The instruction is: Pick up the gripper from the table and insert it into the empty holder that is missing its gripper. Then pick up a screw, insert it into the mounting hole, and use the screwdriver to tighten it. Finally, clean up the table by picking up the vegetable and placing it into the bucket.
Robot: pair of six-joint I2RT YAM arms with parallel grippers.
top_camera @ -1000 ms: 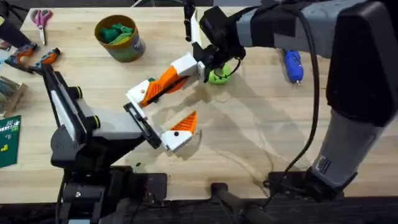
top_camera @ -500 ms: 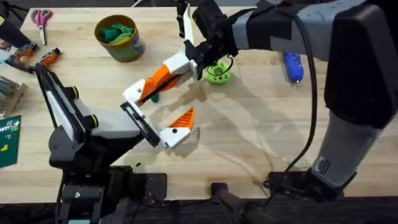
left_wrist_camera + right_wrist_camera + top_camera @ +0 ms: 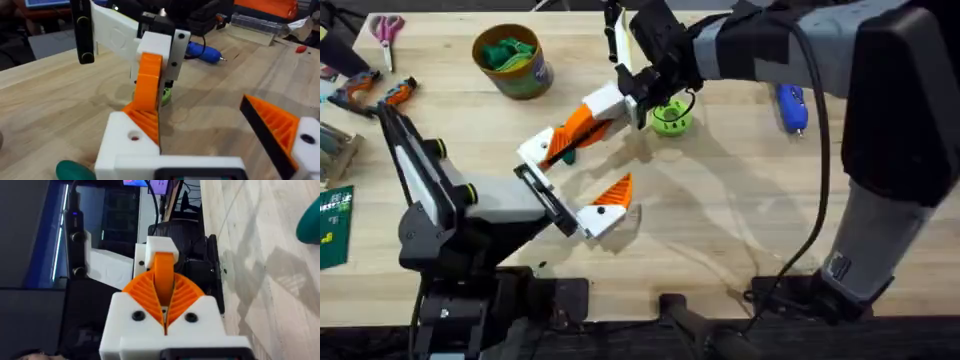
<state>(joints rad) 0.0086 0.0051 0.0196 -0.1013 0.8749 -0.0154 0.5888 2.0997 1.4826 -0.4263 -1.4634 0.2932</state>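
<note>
- The right gripper [image 3: 616, 108] reaches across the middle of the table [image 3: 740, 230], its orange pads [image 3: 186, 293] pinched narrow on the gripper [image 3: 163, 280], the small orange fingertip.
- That fingertip's far end meets the holder [image 3: 126, 146], the white block on one finger of the left gripper [image 3: 572, 180], about mid-table.
- The left gripper stands wide: its other finger, an orange wedge on a white base [image 3: 608, 206], is well apart, towards the near edge.
- The vegetable [image 3: 75, 170] lies on the wood just beside the holder, on its outer side.
- A lime-green disc [image 3: 671, 120] sits close under the right gripper's wrist, crowding that side.
- The bucket [image 3: 512, 62] stands near the far edge with green pieces inside, well apart from both grippers.
- The screwdriver [image 3: 790, 106] lies far right, under the right arm.
- Orange-handled pliers [image 3: 394, 93] and scissors [image 3: 387, 28] hug the far left corner.
- Bare wood stretches from the wedge finger to the right, along the near edge.
</note>
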